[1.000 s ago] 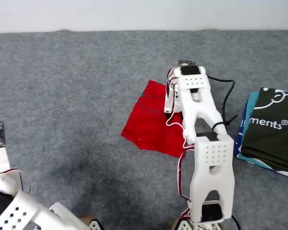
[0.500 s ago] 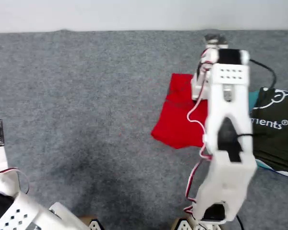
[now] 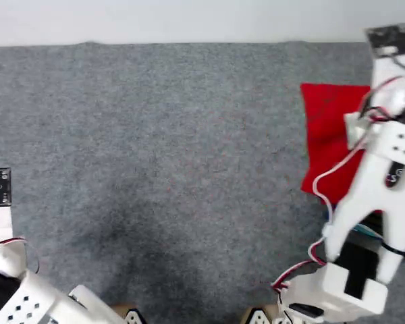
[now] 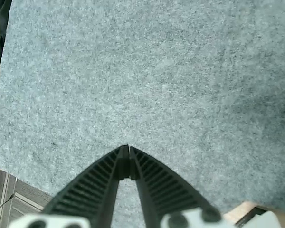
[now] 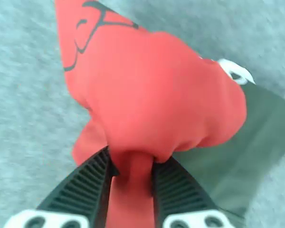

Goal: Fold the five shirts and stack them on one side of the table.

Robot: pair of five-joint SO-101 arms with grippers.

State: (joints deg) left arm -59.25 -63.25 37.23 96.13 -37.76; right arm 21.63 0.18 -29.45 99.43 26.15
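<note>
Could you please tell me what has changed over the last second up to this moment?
The right gripper, shut on the red shirt, has carried it from the middle of the grey mat toward the right edge of the high view, where it now hangs partly over the dark folded shirt. The right arm swung over with it. The left gripper stayed shut over bare mat.

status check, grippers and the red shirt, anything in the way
Right gripper shut on red shirt, held above the dark shirt. Left gripper shut, empty, over grey mat.
</note>
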